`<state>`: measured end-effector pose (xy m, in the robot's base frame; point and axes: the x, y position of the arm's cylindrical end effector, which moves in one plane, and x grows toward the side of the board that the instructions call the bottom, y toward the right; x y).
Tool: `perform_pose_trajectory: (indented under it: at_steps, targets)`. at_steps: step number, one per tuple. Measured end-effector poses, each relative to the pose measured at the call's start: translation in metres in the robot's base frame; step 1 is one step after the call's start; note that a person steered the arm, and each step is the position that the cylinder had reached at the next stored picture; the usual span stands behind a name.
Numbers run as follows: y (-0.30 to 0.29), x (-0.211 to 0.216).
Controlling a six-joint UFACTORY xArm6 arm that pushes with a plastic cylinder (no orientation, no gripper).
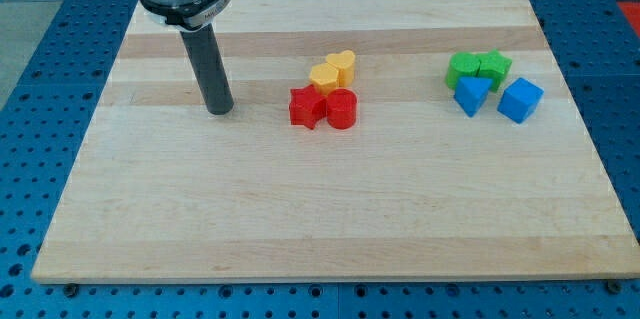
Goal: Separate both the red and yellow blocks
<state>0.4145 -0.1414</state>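
A red star-shaped block (306, 107) and a red round block (341, 108) sit side by side near the board's middle. Touching them from above are a yellow block (324, 76) and a yellow heart-shaped block (343, 63). The four form one tight cluster. My tip (220, 109) rests on the wooden board (300, 209) to the left of the cluster, well apart from the red star.
At the view's right stands a second cluster: two green blocks (463, 67) (494, 64) above a blue triangular block (470, 95) and a blue cube (520, 99). The board lies on a blue perforated table (60, 79).
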Motion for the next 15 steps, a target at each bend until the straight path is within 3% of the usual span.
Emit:
perform_pose_trajectory:
  at_steps: [3, 7, 15]
  targets:
    - [0.029, -0.001]
    - [0.142, -0.004]
    - [0.144, -0.065]
